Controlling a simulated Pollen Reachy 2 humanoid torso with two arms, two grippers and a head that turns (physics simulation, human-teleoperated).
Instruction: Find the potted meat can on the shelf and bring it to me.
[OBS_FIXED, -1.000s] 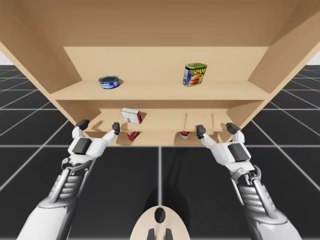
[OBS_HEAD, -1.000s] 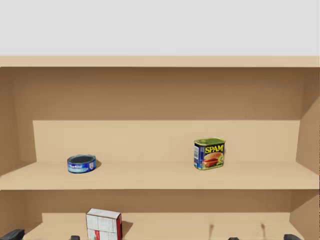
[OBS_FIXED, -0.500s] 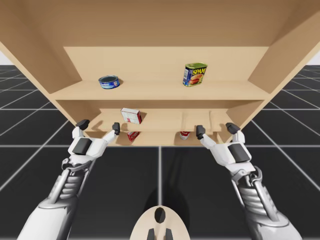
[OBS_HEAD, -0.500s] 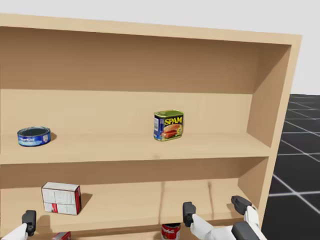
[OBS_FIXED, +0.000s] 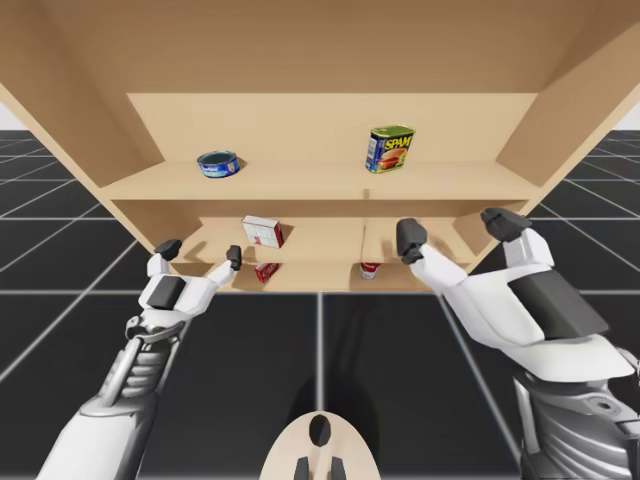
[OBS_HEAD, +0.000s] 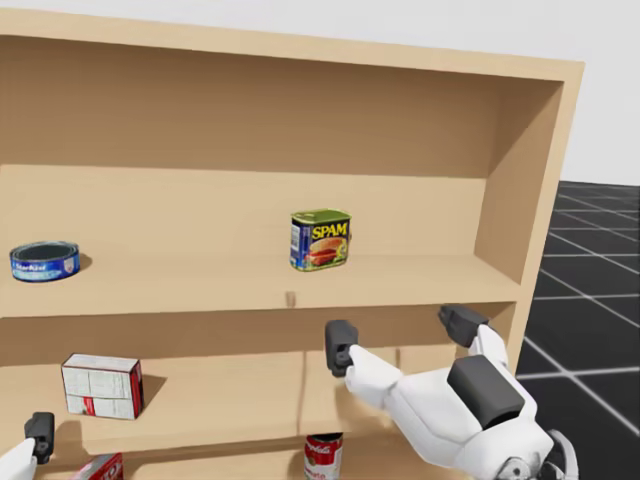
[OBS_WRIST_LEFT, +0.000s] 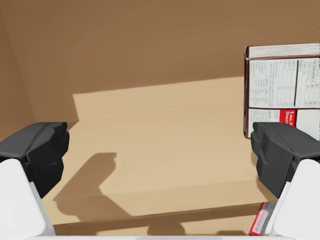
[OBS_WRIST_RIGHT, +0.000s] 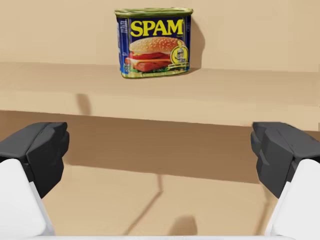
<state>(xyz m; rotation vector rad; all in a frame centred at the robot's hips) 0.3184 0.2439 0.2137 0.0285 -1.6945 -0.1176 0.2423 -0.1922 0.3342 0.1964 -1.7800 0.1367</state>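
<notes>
Ahead, upright blue-and-yellow rectangular can (OBS_WRIST_RIGHT: 153, 42), green-topped; left fingers (OBS_WRIST_LEFT: 37, 152), right fingers (OBS_WRIST_RIGHT: 37, 152) wide.

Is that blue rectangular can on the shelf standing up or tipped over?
Upright: the blue rectangular can sits on its base, green top upward.

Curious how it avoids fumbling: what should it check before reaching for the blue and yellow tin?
1. Blue and yellow rectangular can upright on upper shelf: ok.
2. Right hand open: ok.
3. Right hand level with can: not ok, can sits higher.
4. Room beside can: ok, flat blue round can stands far off.
5. Left hand clear: ok, open near white and red box.
</notes>
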